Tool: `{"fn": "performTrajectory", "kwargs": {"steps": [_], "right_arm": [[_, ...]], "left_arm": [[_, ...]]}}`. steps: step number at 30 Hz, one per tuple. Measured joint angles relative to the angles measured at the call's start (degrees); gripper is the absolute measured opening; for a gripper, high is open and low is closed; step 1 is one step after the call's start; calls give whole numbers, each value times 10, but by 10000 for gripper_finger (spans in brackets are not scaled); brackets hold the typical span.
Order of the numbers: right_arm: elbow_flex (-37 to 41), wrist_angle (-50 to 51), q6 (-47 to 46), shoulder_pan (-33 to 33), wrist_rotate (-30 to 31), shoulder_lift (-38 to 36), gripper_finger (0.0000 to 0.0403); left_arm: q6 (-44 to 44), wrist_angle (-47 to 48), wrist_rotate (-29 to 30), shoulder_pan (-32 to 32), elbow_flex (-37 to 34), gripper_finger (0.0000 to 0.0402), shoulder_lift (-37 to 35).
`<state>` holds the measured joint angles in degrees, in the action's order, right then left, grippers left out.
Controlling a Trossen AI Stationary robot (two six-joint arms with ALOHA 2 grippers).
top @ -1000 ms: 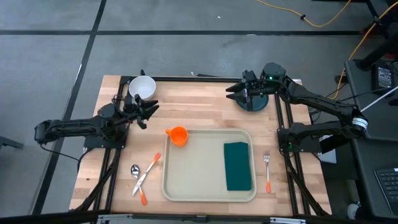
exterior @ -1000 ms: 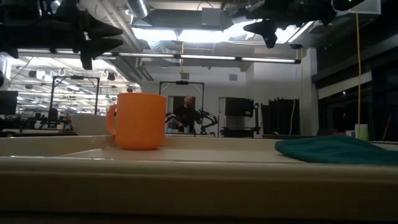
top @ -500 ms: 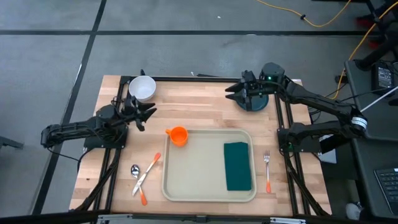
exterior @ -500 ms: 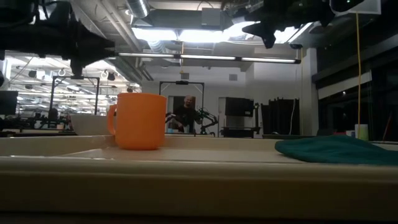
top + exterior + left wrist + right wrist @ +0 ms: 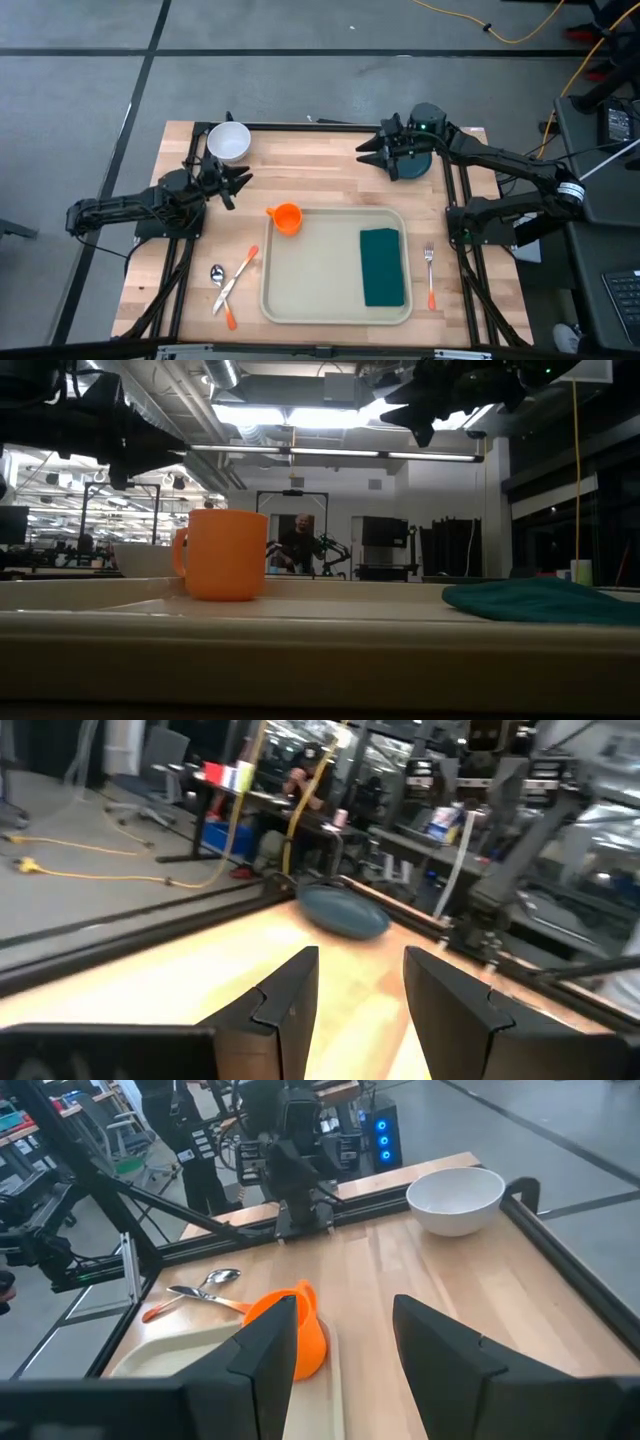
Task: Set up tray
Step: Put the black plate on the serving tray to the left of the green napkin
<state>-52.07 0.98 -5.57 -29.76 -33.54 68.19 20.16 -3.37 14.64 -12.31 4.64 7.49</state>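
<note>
Cream rectangular plastic tray (image 5: pixel 310 290) centre-bottom, holding folded teal cloth (image 5: pixel 382 266); orange plastic mug (image 5: pixel 287 217) on upper-left rim. Left hand (image 5: pixel 238 183) and right hand (image 5: pixel 366 150) both apart, empty, above tabletop (image 5: pixel 320 180).

The tray (image 5: pixel 318 268) is a large cream plastic rectangle with rounded corners and a raised rim. It lies flat on the near half of the bench (image 5: pixel 330 170), long sides running left to right. A folded teal cloth (image 5: pixel 382 266) lies flat inside its right part. An orange cup (image 5: pixel 287 217) stands upright at its far left corner, handle pointing left. The rest of its floor is bare.
</note>
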Motion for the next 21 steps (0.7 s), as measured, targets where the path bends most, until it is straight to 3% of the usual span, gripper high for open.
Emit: {"fn": "performTrajectory", "kwargs": {"steps": [6,10,16,21], "right_arm": [[0,-10,1,11,-1,1,172],[0,-34,1,18,-1,1,172],[0,-44,1,30,-1,1,172],[0,-46,1,39,-1,1,172]], "left_arm": [[-13,-99,-12,41,-40,143,0],[-22,-87,8,77,-42,143,8],[-51,-96,-48,124,-42,143,10],[-79,-96,-56,135,-42,143,10]]}}
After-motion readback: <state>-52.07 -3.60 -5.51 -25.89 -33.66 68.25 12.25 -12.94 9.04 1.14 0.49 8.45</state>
